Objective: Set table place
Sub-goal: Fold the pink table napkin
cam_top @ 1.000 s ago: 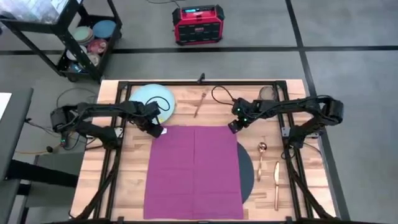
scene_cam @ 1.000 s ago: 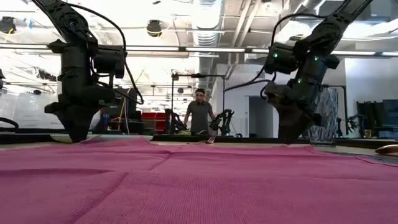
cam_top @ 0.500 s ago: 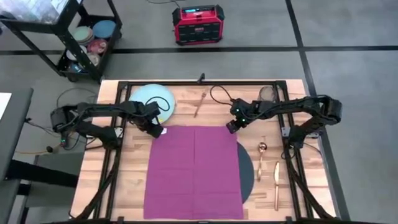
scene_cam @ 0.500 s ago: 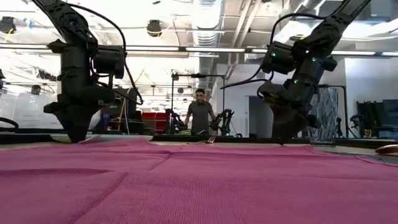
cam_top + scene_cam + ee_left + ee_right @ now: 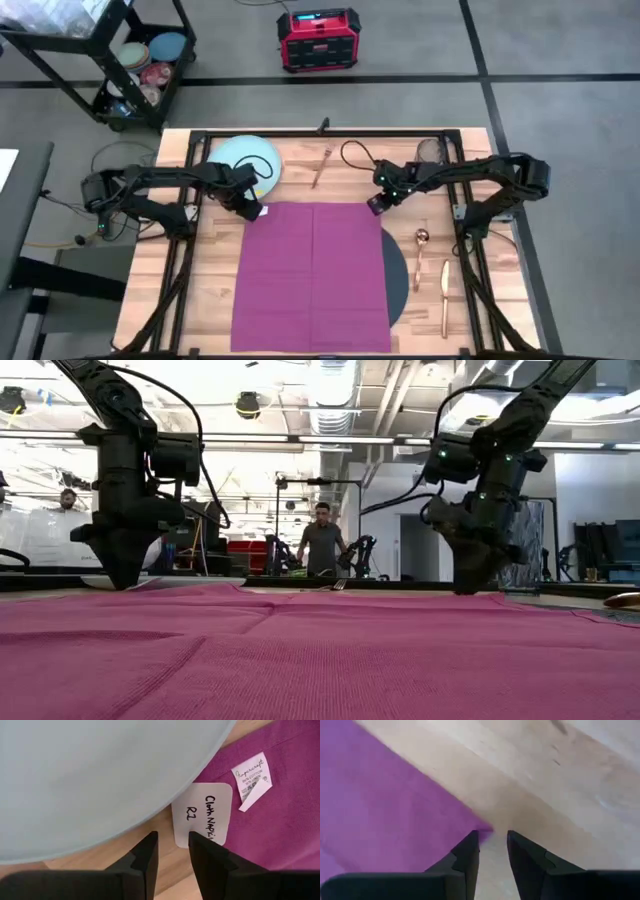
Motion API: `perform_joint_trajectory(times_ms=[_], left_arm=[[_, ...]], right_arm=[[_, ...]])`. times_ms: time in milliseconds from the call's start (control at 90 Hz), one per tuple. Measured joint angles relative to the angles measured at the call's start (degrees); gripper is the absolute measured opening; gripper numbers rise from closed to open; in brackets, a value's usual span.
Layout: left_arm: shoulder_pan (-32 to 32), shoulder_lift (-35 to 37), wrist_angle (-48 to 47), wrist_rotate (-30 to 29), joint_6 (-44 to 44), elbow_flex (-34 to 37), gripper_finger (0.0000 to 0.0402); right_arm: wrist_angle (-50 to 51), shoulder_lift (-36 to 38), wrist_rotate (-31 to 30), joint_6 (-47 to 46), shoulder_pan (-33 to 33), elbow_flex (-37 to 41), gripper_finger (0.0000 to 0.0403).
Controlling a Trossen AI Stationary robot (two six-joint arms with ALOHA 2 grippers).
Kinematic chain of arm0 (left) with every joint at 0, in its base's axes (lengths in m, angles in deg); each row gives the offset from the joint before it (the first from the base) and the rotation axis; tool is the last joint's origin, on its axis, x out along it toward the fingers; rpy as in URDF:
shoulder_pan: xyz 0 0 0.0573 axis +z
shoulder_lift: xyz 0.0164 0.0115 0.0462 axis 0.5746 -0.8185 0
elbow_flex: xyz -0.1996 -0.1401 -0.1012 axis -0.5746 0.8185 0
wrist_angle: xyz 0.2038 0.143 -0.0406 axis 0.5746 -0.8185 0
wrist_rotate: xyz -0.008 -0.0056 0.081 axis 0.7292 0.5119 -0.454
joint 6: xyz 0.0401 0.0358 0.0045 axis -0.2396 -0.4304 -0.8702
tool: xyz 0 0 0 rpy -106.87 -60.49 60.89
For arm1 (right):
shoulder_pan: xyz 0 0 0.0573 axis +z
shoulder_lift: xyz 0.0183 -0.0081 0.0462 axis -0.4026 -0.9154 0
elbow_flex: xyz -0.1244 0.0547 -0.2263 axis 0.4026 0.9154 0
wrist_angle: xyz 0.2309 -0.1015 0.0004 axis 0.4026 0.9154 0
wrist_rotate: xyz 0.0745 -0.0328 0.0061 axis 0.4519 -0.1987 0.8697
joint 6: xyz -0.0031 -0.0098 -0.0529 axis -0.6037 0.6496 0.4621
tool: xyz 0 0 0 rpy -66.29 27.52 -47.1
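Magenta cloth napkin [image 5: 312, 275] spread flat on the light-wood counter [image 5: 330, 170], long axis near–far; left gripper [image 5: 170, 851] and right gripper [image 5: 492, 849] at its far corners (jaws narrowly apart, gripping nothing).

The napkin [image 5: 311, 276] hides most of the dark mat [image 5: 396, 278], apparently round.

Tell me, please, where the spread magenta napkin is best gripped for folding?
Probably by its two far corners, from above: the napkin lies flat, and the left gripper and right gripper sit there, fingers narrowly apart.
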Motion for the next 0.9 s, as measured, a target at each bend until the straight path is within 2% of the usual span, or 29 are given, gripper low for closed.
perform_joint_trajectory(times_ms=[400, 489, 611, 900], left_arm=[[0.00, 0.00, -0.05, -0.01, -0.42, 0.00, 0.0091], [0.00, 0.00, -0.03, 0.00, -0.61, 0.00, 0.0091], [0.00, 0.00, -0.05, -0.01, -0.63, 0.00, 0.0091], [0.00, 0.00, -0.10, 0.01, -0.59, 0.00, 0.0091]], right_arm=[[-4.79, -3.78, 1.60, -0.39, 1.97, -0.22, 0.0085], [-4.96, -3.82, 1.90, -0.46, 1.88, -0.17, 0.0066], [-5.62, -3.64, 1.85, -0.29, 1.99, -0.06, 0.0011], [-4.91, 2.61, 1.68, -2.16, 2.22, 0.09, 0.0000]])
